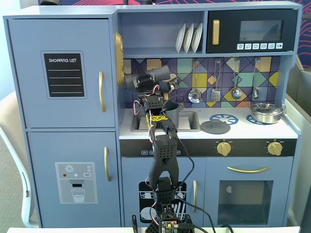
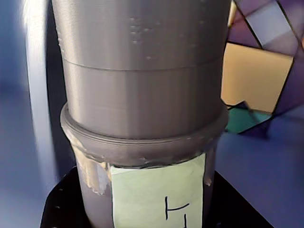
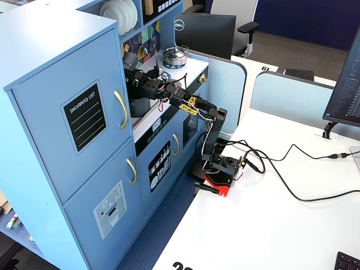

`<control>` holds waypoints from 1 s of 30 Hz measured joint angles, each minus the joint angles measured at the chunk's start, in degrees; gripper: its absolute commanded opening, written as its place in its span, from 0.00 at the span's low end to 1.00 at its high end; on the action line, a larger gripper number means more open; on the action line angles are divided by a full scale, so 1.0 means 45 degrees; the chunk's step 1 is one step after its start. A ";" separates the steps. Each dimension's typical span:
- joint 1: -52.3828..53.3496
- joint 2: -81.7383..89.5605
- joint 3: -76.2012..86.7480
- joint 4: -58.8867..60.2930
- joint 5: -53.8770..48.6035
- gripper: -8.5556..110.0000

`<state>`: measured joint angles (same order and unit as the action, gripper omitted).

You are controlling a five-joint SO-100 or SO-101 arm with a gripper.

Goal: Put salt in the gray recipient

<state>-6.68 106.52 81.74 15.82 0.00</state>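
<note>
Black 3D-printed arm [image 1: 163,155], perforated link, yellow-black tape, red and white wires, red base clamp [image 3: 216,183].

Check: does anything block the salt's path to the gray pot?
Nothing visible does. The salt, shut in the jaws, hangs tilted above the gray pot; the arm hides part of the gap.

Beside the gripper [image 1: 163,77], one salt shaker [image 2: 142,95] is held, and one gray pot [image 1: 173,115] is seen below it. To its right in a fixed view, three plates [image 1: 189,38], four hanging utensils [image 1: 235,77], one steel pan [image 1: 266,112] and one flat lid [image 1: 215,127] are counted.
</note>
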 measured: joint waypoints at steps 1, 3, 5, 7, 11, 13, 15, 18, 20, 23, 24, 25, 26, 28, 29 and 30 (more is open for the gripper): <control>0.0078 0.0000 -0.0078 0.0078 0.0625 0.07; 0.0137 -0.0117 -0.0273 0.0254 0.1719 0.07; 0.0137 -0.0234 -0.0391 0.0371 0.2656 0.07; 0.0137 -0.0332 -0.0469 0.0488 0.3379 0.07; 0.0117 -0.0352 -0.0547 0.0781 0.4648 0.07; 0.0137 -0.0352 -0.0547 0.0996 0.5586 0.07; 0.0215 -0.0508 -0.0586 0.1250 0.6660 0.07; 0.0430 -0.0723 -0.0781 0.1680 0.8281 0.07; 0.0645 -0.0801 -0.0938 0.1914 0.9238 0.07; 0.0723 -0.0801 -0.0996 0.1992 1.0137 0.07; 0.0723 -0.0820 -0.1016 0.1992 1.0391 0.07; 0.0723 -0.0820 -0.1094 0.1992 1.0605 0.07; 0.0664 -0.0820 -0.1191 0.1992 1.0762 0.07; 0.0605 -0.0918 -0.1426 0.1992 1.0977 0.07; 0.0586 -0.0937 -0.1543 0.1992 1.1035 0.07; 0.0586 -0.0937 -0.1641 0.1992 1.1113 0.07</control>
<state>-4.04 102.30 74.36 24.79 50.01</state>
